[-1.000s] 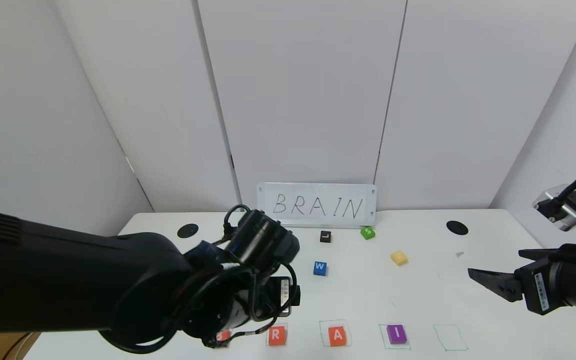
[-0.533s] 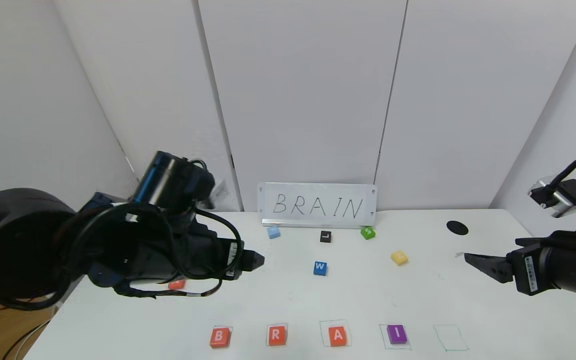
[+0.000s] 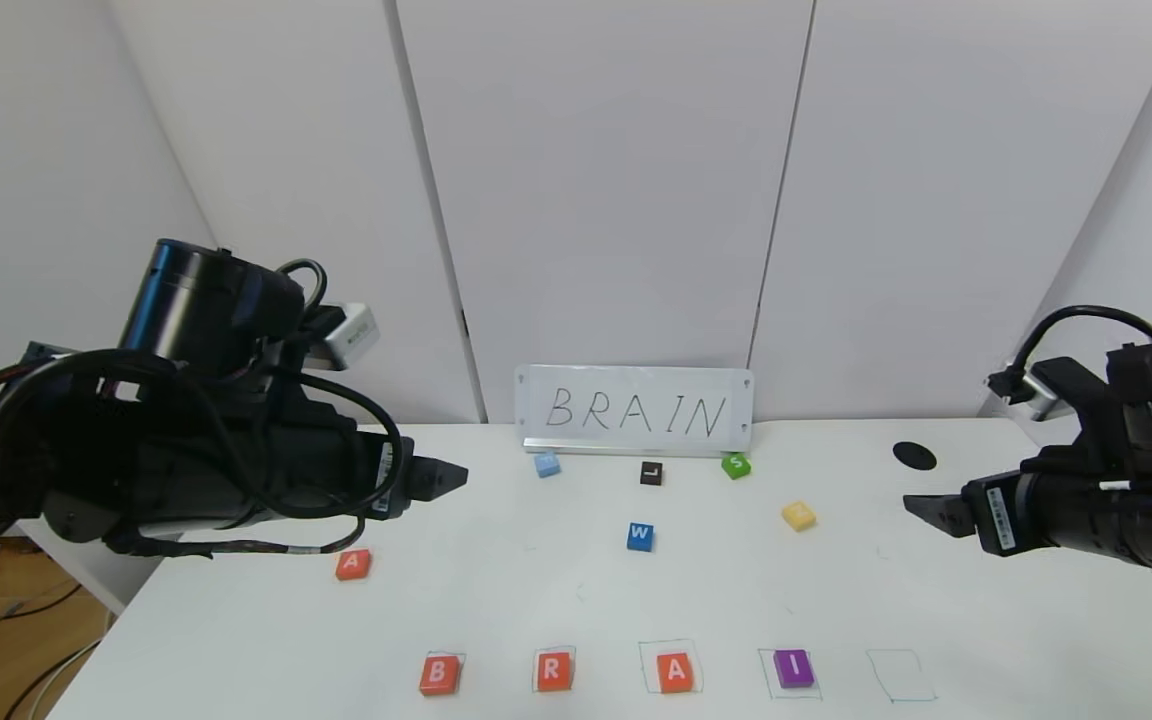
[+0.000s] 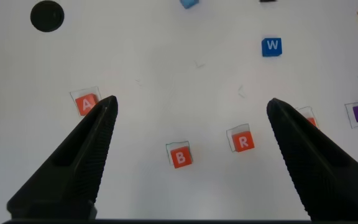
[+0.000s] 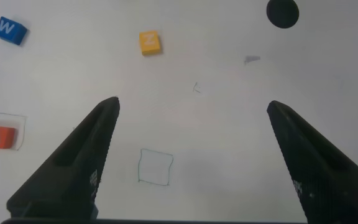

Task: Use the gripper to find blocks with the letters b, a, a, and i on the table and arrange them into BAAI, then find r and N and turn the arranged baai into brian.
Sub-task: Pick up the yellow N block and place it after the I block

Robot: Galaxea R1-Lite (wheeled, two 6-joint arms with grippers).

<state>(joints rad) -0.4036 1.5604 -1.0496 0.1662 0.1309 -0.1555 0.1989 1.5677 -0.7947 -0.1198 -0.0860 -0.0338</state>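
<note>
The fingers of the left gripper (image 4: 188,155) stand wide apart with nothing between them, and the fingers of the right gripper (image 5: 191,155) are spread the same way, also empty. Both grippers hang above the white table (image 3: 696,590), the left one over its left side and the right one over its right side.

Below the left fingers, the orange-red B block (image 4: 180,157) and the orange-red R block (image 4: 242,141) lie between the two tips in the wrist view, each in a drawn square. A spare orange-red A block (image 3: 353,564) lies apart from the row, just beside one left fingertip in that view; it has probably been set aside to make room for R. The second A block (image 3: 675,671) and the purple I block (image 3: 793,667) complete the row, which reads B, R, A, I.

Under the right fingers sits an unfilled green square (image 5: 155,167), the last slot. The yellow N block (image 5: 150,42) lies beyond those fingertips, well apart from the square, near the blue W block (image 5: 10,30). The right gripper's open stance likely serves a reach toward N, the one letter missing from the word on the BRAIN sign (image 3: 634,411)
</note>
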